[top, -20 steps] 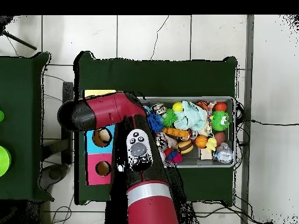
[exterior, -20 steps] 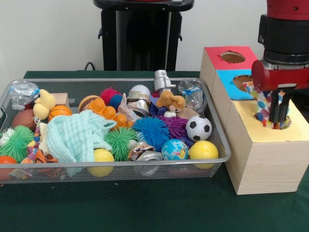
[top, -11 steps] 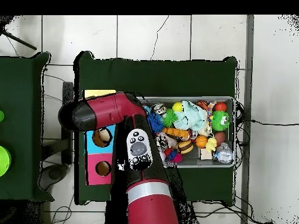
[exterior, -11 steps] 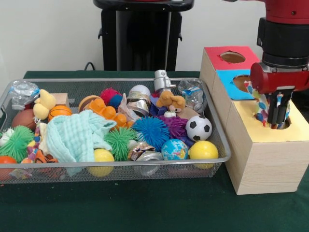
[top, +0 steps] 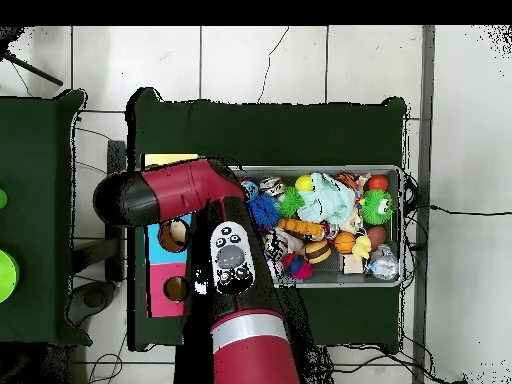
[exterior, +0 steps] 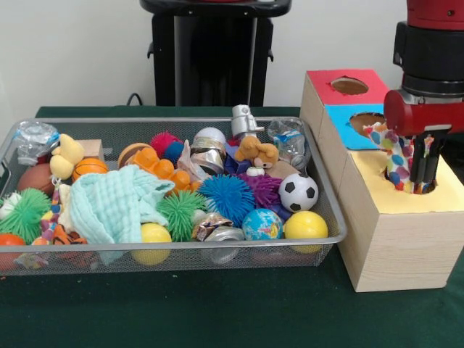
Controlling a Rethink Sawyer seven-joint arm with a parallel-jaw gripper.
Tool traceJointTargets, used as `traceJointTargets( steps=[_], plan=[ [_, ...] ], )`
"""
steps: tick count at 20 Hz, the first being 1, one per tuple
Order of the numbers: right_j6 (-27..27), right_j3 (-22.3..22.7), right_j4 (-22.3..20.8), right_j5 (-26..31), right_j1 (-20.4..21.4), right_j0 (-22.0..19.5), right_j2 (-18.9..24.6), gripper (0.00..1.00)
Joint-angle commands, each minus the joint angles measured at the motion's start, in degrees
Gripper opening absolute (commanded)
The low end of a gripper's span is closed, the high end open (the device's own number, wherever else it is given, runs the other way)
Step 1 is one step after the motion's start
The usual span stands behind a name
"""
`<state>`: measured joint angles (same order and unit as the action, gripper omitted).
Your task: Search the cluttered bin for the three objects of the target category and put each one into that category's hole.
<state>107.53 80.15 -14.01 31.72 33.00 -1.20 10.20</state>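
Pincer (exterior: 422, 185) holding spotted cloth (exterior: 392, 154) over yellow hole (exterior: 424, 187).

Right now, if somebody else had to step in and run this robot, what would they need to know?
Gripper: down at the hole in the yellow section of the wooden box, with a multicoloured patterned cloth held in its fingers.
Red and blue sections show open holes.
Wire bin is full of toys, including a mint cloth.
Left: finish this drop, then keep searching the bin.
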Motion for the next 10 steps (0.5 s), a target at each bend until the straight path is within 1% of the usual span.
traceJointTargets(
  steps=[1, 4, 8, 10],
  plan=[
    [6.2, -0.9, -3.1, -4.9, -9.2, 2.6, -1.1, 0.00],
    [7.4, -2.9, -3.8, -7.1, -11.2, 4.2, -3.3, 0.00],
    [6.5, -4.6, -3.2, -7.0, -12.5, 4.8, -4.4, 0.00],
    [6.6, -5.8, -3.3, -8.3, -13.8, 5.3, -5.5, 0.00]
  ],
)
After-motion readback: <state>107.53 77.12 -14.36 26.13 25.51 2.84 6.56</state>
